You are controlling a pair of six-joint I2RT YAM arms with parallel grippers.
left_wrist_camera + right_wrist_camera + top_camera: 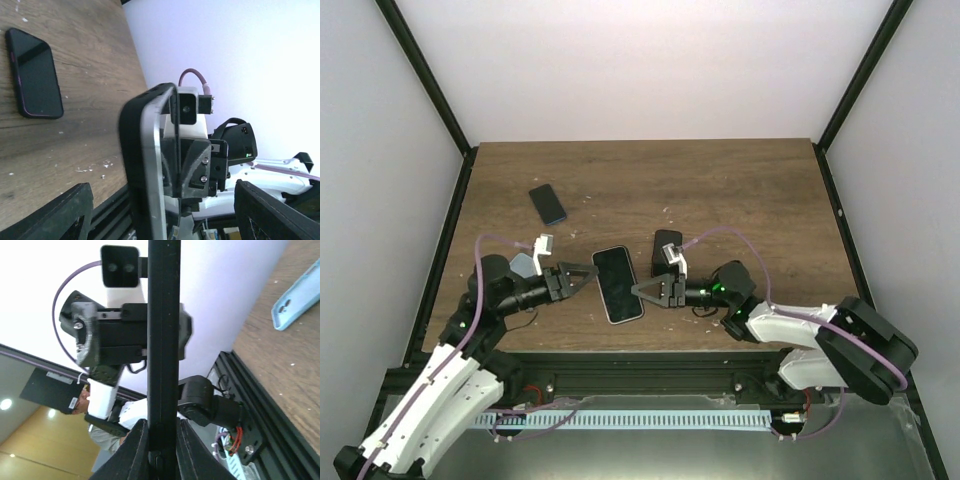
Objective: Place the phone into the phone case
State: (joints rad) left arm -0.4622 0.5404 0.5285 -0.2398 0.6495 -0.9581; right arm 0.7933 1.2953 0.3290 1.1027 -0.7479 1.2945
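Phone [618, 284] over near middle of the surface [740, 190], right jaws pinching its right edge, left jaws spread beside its left edge

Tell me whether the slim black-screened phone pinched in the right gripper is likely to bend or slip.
Probably stiff: the phone looks straight though the right gripper pinches one edge only. Its glossy faces look slippery, so it may slide.

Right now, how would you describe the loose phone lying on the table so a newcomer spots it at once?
On the wooden table, look to the far left part, beyond the left gripper. A dark phone lies flat there, alone and untouched. Unlike the pale-rimmed phone pinched by the right gripper at the middle, it is all black with a purplish edge.
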